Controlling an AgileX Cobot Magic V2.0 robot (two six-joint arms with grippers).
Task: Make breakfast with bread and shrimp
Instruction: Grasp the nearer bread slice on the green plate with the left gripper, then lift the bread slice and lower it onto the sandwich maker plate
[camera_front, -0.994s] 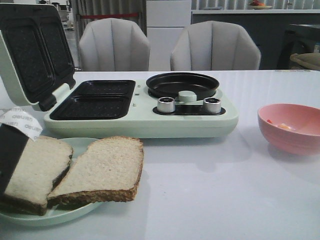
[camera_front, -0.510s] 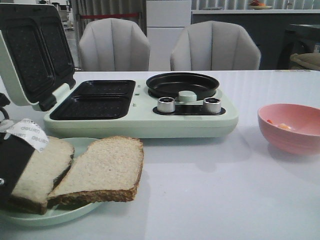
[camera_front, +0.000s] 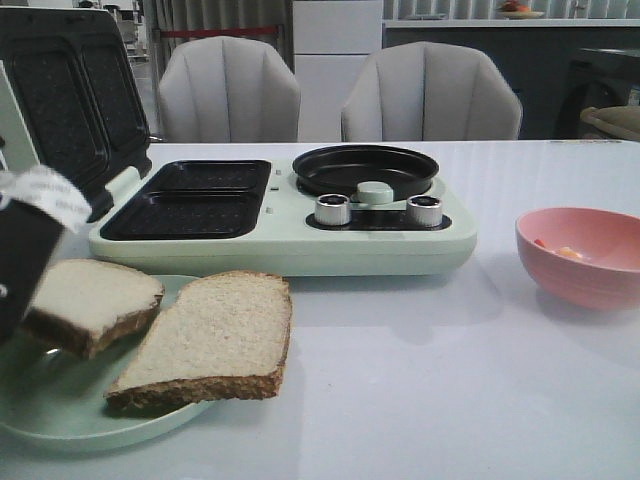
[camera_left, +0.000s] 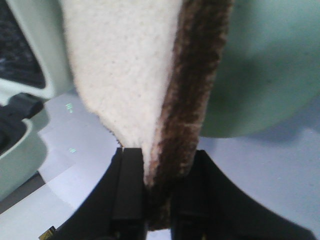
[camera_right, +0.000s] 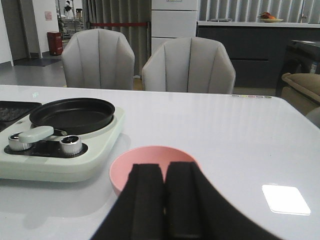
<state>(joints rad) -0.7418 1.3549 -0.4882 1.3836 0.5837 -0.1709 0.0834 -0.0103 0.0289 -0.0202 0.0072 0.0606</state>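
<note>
Two bread slices show at the front left. My left gripper (camera_front: 25, 285) is shut on the crust edge of one slice (camera_front: 92, 305) and holds it lifted above the pale green plate (camera_front: 60, 420); the left wrist view shows this slice (camera_left: 125, 75) pinched between the fingers (camera_left: 129, 195). The other slice (camera_front: 210, 340) lies on the plate. Small orange shrimp pieces (camera_front: 566, 253) lie in the pink bowl (camera_front: 585, 255) at the right. My right gripper (camera_right: 165, 172) is shut and empty, just in front of the pink bowl (camera_right: 150, 162).
A pale green breakfast maker (camera_front: 280, 215) stands at the middle, its lid (camera_front: 65, 105) open at the left over two black grill wells (camera_front: 190, 200), with a round black pan (camera_front: 365, 168) and two knobs on its right. Two grey chairs stand behind the table.
My left gripper has lifted the left slice off the plate and off the other slice, raising it and carrying it slightly right. The right arm has not moved.
</note>
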